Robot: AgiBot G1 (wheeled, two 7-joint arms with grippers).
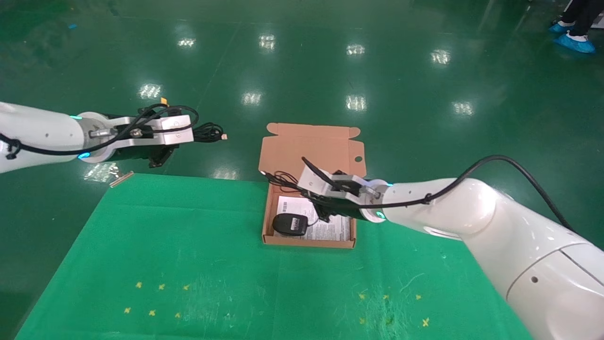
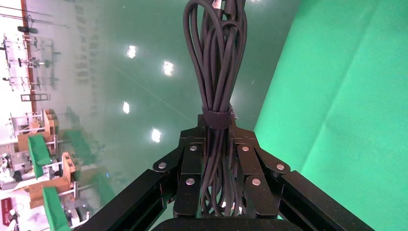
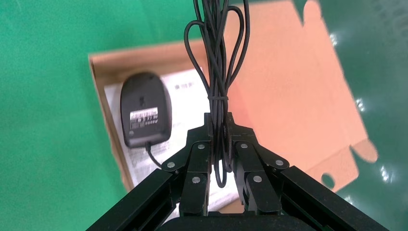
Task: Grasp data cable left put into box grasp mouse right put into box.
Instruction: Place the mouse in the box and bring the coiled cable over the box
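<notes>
While the left end effector clamps the data cable beyond the desk's far-left corner, the right end effector — pinching the mouse's cord — hangs over the box, mouse inside.

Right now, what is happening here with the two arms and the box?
The right end effector is shut on the mouse's cord above the open box. The mouse already lies in the box, underside up, on a printed sheet. The left end effector holds the bundled data cable out past the table's far left edge.

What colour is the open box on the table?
The box is brown cardboard, seen best in the head view.
</notes>
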